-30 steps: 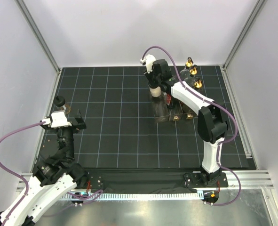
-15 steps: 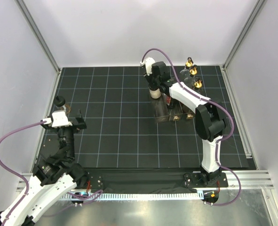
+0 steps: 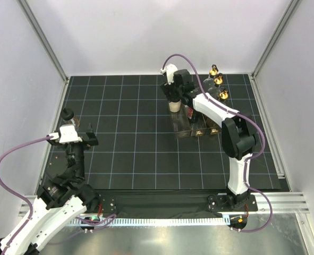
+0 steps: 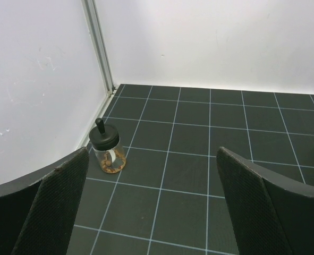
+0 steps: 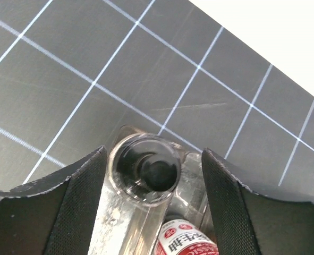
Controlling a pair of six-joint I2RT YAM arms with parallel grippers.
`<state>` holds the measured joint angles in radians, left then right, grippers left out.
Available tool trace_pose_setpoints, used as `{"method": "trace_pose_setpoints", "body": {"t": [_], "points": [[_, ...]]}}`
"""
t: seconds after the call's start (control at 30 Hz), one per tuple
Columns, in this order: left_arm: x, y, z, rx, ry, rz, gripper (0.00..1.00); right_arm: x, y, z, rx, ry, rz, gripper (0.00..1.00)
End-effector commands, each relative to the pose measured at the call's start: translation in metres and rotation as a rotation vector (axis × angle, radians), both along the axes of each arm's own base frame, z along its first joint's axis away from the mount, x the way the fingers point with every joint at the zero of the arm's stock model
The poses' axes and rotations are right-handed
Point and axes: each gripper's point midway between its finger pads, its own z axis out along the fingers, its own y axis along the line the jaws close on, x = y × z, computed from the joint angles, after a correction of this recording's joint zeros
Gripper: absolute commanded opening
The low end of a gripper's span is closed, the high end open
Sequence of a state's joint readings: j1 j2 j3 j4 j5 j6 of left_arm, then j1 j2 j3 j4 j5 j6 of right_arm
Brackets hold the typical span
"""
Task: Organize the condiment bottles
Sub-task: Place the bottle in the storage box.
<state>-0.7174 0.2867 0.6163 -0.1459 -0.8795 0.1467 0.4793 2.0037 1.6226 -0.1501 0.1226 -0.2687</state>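
My right gripper [image 3: 172, 97] hangs over the far-left corner of the clear rack [image 3: 182, 127]. In the right wrist view its jaws [image 5: 154, 159] stand open on either side of a clear-topped condiment bottle [image 5: 144, 169] that stands upright in the rack, with a gap on the right side. Just beside that bottle is a white label with red print [image 5: 187, 243]. Three gold-topped bottles [image 3: 219, 80] stand at the rack's far right. My left gripper [image 3: 88, 139] is open and holds nothing. A small black-lidded jar [image 4: 107, 152] stands ahead of it to the left.
The rack's clear walls [image 5: 195, 183] close in around the bottle. The left wall and its metal rail [image 4: 99, 45] run right behind the small jar. A metal rail [image 3: 268, 199] lines the near edge of the black grid mat.
My right gripper has gone from shut on the clear-topped bottle to open, and the bottle now stands alone in the rack. The left arm has hardly moved.
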Motion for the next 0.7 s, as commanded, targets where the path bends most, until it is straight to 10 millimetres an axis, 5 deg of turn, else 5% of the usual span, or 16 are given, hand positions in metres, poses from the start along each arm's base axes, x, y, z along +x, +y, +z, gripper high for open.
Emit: {"method": "trace_pose_setpoints", "body": {"t": [0.0, 0.43, 0.67], "points": [[0.002, -0.002, 0.006, -0.023, -0.025, -0.001, 1.00, -0.008, 0.005, 0.059, 0.069, -0.103, 0.058, 0.75], [0.006, -0.010, 0.002, -0.002, 0.002, -0.028, 1.00, -0.096, 0.045, 0.103, 0.128, -0.081, 0.482, 0.83], [0.012, -0.023, -0.006, 0.033, 0.051, -0.081, 1.00, -0.179, 0.040, 0.130, 0.140, -0.098, 0.747, 0.90]]}}
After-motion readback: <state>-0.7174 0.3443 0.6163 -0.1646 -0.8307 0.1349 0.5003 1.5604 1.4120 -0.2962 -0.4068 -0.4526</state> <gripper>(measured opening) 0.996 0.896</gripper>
